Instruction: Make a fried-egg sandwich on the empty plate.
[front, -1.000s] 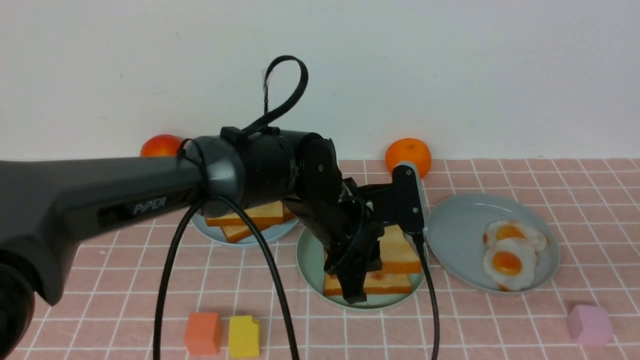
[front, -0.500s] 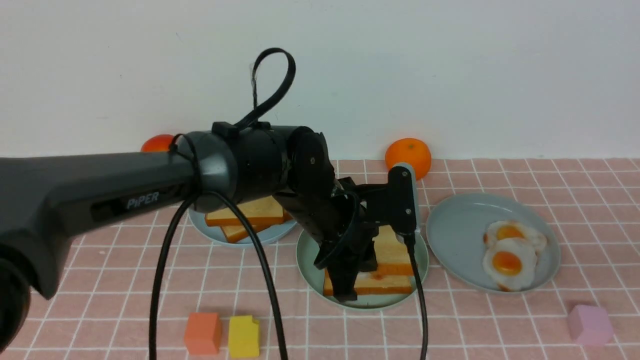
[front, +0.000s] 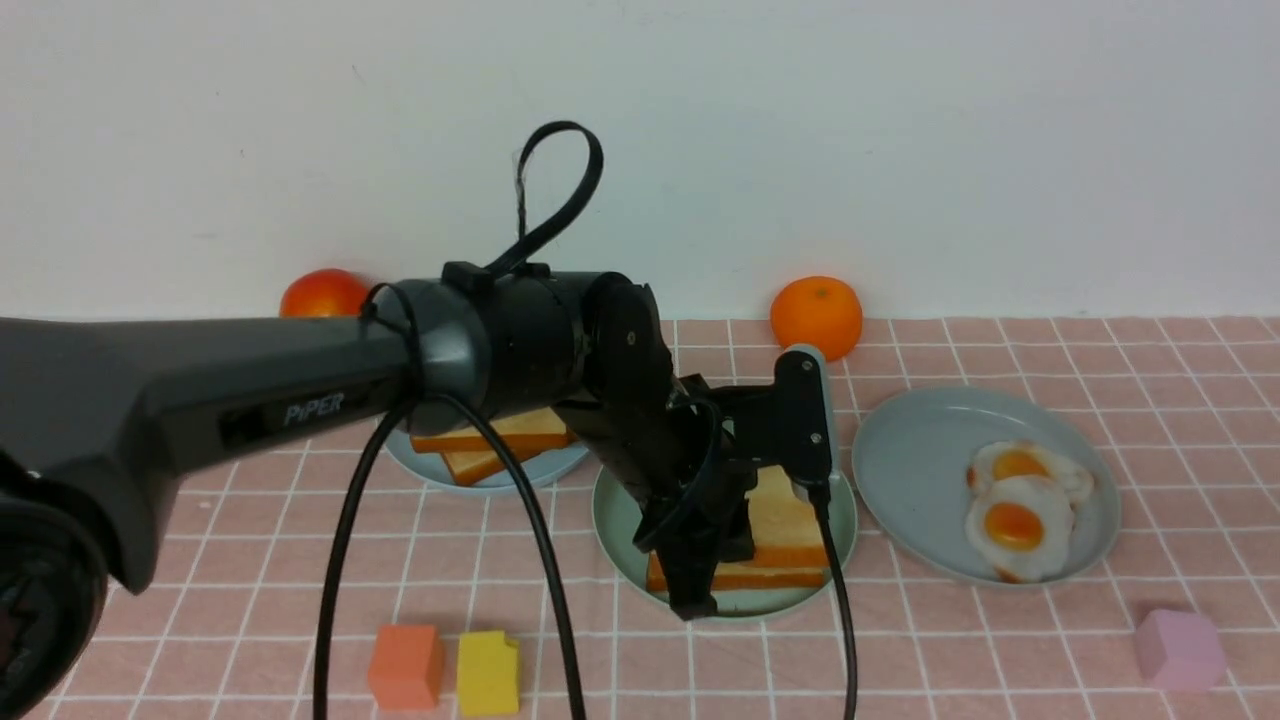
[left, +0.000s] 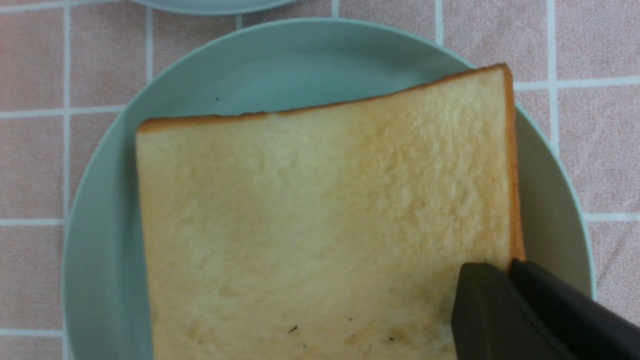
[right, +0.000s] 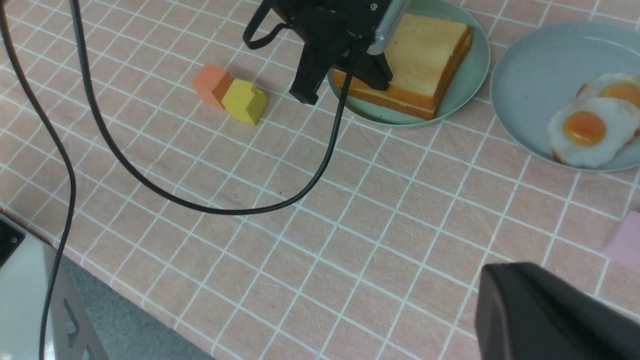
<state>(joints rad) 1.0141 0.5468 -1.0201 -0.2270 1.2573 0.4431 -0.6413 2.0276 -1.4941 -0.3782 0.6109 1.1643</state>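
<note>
Orange (front: 816, 317), yellow block (front: 488, 673), pink block (front: 1180, 651)

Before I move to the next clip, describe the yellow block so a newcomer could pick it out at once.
On the checked tablecloth, find the mint-green plate with the toast on it. Nearer the camera and to its left sit two small blocks side by side. The yellow block is the right one; its neighbour is orange.
</note>
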